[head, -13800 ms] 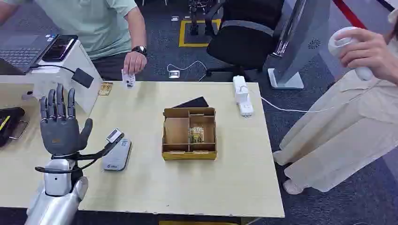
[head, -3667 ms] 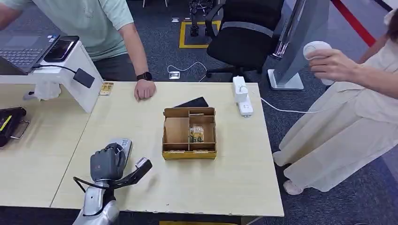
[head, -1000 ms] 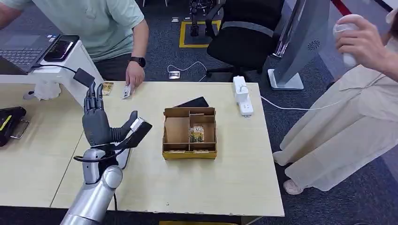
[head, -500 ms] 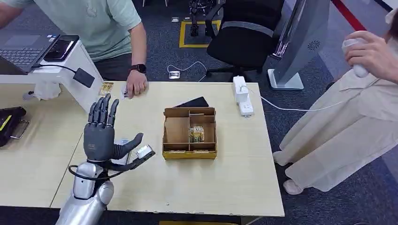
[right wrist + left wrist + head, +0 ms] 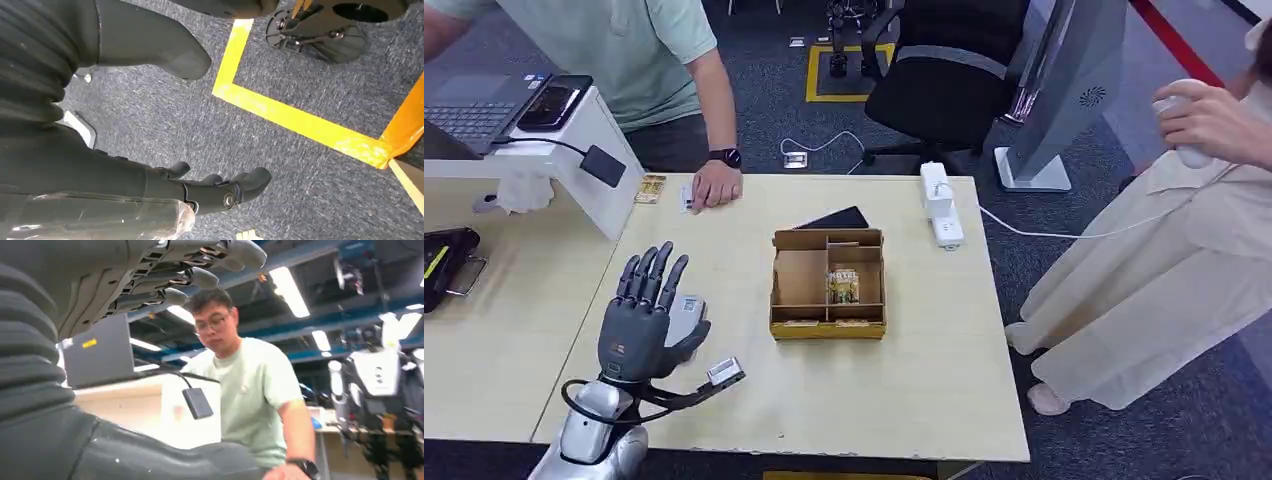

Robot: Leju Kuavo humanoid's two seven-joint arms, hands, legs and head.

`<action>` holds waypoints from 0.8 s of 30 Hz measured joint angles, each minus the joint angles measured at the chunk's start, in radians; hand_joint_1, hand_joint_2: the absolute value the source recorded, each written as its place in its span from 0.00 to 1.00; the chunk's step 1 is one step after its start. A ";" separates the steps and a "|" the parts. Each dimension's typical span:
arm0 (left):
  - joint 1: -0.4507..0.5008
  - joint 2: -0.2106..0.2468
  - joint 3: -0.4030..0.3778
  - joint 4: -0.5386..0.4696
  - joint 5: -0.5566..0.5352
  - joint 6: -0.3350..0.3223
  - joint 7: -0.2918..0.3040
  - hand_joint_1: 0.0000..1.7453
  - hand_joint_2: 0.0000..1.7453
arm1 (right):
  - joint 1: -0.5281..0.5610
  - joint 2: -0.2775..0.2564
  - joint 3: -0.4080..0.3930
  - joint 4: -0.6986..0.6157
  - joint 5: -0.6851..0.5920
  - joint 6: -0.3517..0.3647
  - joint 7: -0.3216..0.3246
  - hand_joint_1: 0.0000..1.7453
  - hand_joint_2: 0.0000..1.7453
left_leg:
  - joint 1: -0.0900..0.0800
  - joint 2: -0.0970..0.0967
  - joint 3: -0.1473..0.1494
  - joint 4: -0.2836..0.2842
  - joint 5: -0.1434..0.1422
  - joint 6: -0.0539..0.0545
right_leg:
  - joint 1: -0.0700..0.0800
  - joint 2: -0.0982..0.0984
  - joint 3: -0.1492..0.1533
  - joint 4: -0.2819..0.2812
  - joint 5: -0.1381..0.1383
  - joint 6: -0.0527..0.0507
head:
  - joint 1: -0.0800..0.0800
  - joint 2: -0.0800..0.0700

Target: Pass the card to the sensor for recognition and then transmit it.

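1. Left hand [image 5: 639, 320]: raised above the near left part of the table [image 5: 904, 390], palm turned away from the head camera, fingers [image 5: 656, 272] spread and pointing toward the far edge. It holds nothing. In the left wrist view the fingers [image 5: 200, 275] extend straight, slightly apart.
2. Sensor [image 5: 686, 312]: a light grey reader lying flat on the table, directly below and just beyond the left fingers, partly hidden by the hand.
3. Card [image 5: 686, 197]: a small white card on the far edge of the table, well beyond the left fingertips, touching a person's hand [image 5: 716, 187] that rests on the table there.
4. Cardboard box [image 5: 828, 285]: a divided tray at the table's centre, to the right of the left fingers and well apart from them; one compartment holds a printed card [image 5: 843, 285].
5. Power strip [image 5: 940, 205]: at the far right part of the table, well away from the fingers.
6. Right hand [image 5: 210, 192]: hangs over grey carpet with yellow tape; fingers open and nearly straight, holding nothing.
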 joint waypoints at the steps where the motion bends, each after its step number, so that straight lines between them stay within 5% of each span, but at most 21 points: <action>1: 0.003 0.007 -0.009 0.000 0.017 -0.014 0.005 0.00 1.00 | 0.000 0.000 0.000 0.000 0.000 0.000 0.000 0.00 1.00 | 0.000 0.000 0.000 0.000 0.000 0.000 | 0.000 0.000 0.000 0.000 0.000 0.000 | 0.000 0.000; 8: -0.002 0.031 -0.096 0.006 0.134 -0.219 0.019 0.00 1.00 | -0.001 0.000 0.000 0.000 -0.011 0.001 0.000 0.00 1.00 | -0.001 0.000 -0.001 0.000 0.000 0.000 | 0.000 0.000 0.000 0.000 0.000 0.001 | 0.000 0.000; 24: -0.022 0.049 -0.230 0.051 0.190 -0.332 0.010 0.00 1.00 | -0.006 0.000 0.000 -0.001 -0.010 0.005 0.009 0.00 1.00 | 0.000 0.000 0.000 0.000 0.000 0.000 | 0.000 0.000 0.000 0.000 0.000 0.001 | 0.000 0.000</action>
